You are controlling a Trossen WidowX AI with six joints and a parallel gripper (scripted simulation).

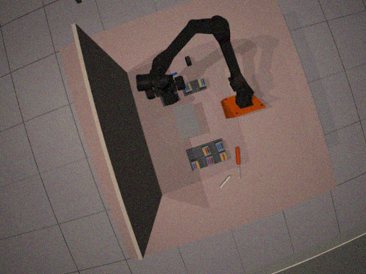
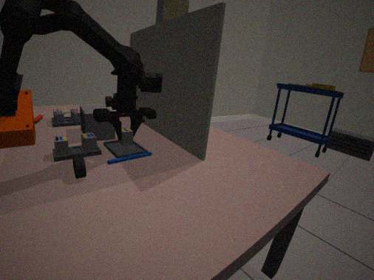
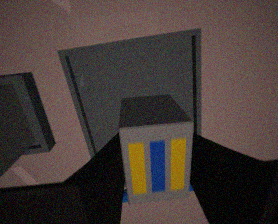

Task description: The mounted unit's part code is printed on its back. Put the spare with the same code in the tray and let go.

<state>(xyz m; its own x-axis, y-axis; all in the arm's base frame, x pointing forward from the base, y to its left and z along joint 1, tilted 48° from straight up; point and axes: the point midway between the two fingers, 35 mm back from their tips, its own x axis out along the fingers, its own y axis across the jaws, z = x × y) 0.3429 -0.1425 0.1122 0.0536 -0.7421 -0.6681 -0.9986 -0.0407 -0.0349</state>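
My gripper [image 2: 126, 135] [image 3: 149, 135] is shut on a grey block [image 2: 126, 131] [image 3: 158, 167] with yellow, blue and yellow stripes. The block is upright, over the dark, shallow tray [image 2: 111, 148] [image 3: 135, 62]; whether it touches the tray floor I cannot tell. The arm hides most of the tray in the top view. A small rack [image 1: 195, 88] [image 2: 76, 152] beside the tray holds two striped blocks. A larger rack [image 1: 195, 154] [image 2: 66, 123] holds several striped blocks. A grey box [image 1: 187, 119] [image 2: 97, 122] stands between the racks; its back and any code are not readable.
A tall dark panel [image 1: 116, 132] [image 2: 185, 72] stands close beside the gripper. A blue rod [image 2: 129, 157] lies along the tray's near side. A short black cylinder [image 1: 188, 61] [image 2: 79, 166], an orange base [image 1: 231, 112], a screwdriver [image 1: 237, 155] and a white stick [image 1: 225, 181] are on the table.
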